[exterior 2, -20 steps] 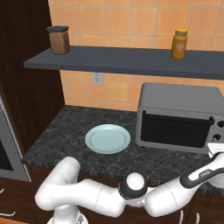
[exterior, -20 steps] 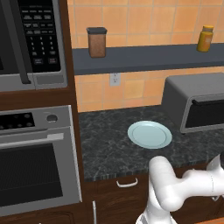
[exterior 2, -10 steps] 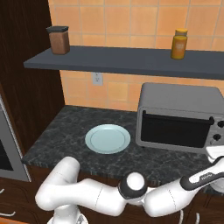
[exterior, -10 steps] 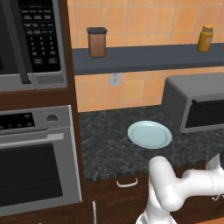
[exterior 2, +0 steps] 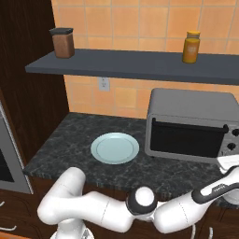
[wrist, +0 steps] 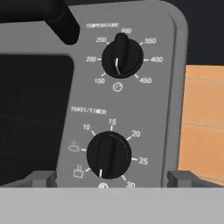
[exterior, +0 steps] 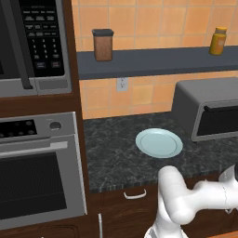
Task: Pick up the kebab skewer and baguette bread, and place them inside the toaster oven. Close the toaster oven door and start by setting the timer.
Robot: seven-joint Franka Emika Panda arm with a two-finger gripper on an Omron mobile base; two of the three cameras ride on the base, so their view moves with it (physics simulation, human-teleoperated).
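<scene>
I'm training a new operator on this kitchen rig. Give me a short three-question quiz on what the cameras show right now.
1. True or false: the toaster oven door is shut.
2. What lies on the plate? A) baguette B) skewer C) nothing
3. Which knob sits between the gripper fingertips in the hand view: temperature or toast/timer?

Key: 1 true; 2 C; 3 toast/timer.
</scene>
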